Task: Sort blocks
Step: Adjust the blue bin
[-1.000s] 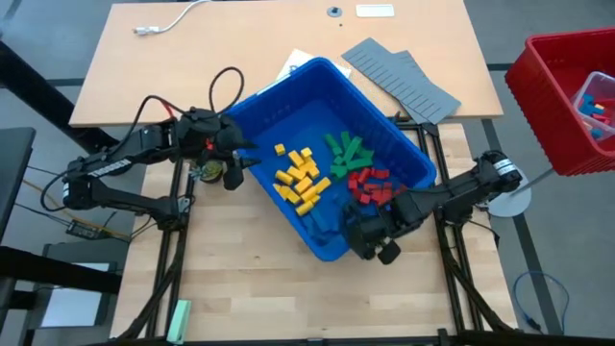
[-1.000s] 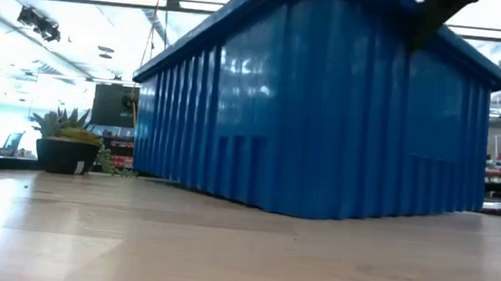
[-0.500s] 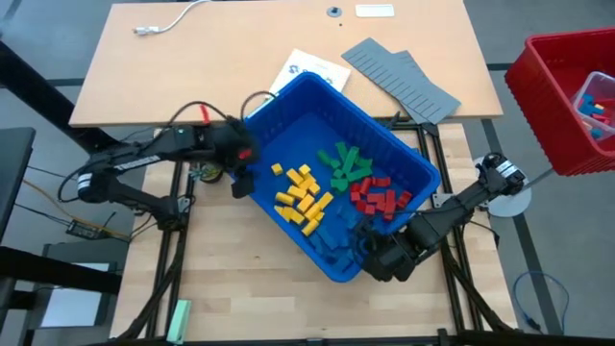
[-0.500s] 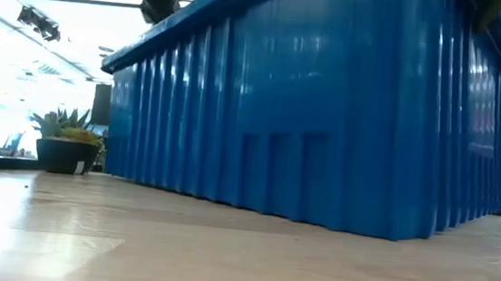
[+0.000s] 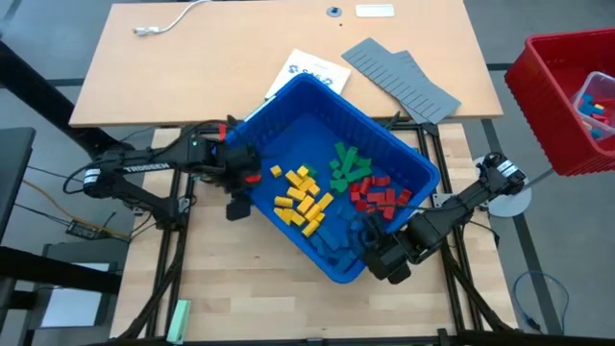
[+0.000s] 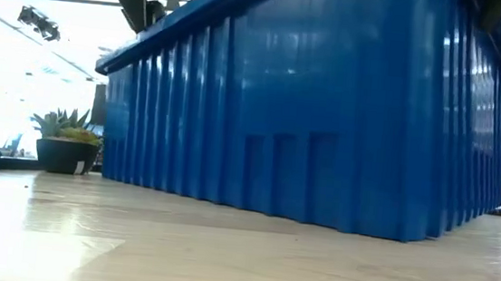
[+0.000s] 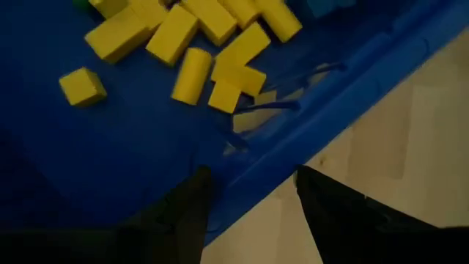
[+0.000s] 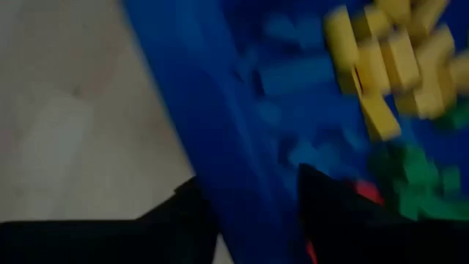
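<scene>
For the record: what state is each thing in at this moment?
blue bin: upright on the table, turned askew, holding the blocks.
blocks: loose inside the bin, grouped by colour.
left hand: fingers astride the bin's wall.
right hand: fingers astride the bin's wall.
red bin: holds more blocks.
</scene>
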Robot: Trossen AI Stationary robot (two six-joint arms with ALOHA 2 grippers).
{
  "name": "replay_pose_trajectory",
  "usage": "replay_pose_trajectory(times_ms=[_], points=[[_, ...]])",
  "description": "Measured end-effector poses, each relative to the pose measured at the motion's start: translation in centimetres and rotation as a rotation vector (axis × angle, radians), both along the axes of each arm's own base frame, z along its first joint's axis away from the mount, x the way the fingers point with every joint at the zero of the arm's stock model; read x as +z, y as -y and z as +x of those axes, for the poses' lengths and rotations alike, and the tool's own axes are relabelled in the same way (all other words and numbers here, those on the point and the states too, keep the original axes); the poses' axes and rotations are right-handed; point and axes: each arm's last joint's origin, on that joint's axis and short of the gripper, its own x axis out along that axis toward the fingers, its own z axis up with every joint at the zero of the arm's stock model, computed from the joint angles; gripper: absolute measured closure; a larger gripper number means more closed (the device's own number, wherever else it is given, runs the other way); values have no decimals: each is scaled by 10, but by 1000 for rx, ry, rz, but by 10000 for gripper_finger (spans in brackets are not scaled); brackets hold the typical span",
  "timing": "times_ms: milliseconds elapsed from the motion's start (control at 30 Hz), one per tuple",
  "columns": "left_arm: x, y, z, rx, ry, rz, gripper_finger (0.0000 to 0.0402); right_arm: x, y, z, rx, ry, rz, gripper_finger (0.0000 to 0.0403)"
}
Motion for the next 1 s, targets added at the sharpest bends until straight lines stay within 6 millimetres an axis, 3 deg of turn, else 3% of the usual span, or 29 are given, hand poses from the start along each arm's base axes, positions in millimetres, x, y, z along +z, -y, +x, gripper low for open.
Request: replay_pose_trajectory(times_ms=[133,267,600,1000], points=[[0,13,0,-14,-11,-25,191,0,5,-4,-106,-29,3,188],[0,27,1,-47,-14,-62,191,6,10,-15,-225,-39,49,162],[2,47,7,-84,55,-72,191,29,35,-47,-400,-69,38,176],[3,45,10,-19,97,103,191,25,36,-44,-312,-136,2,183]])
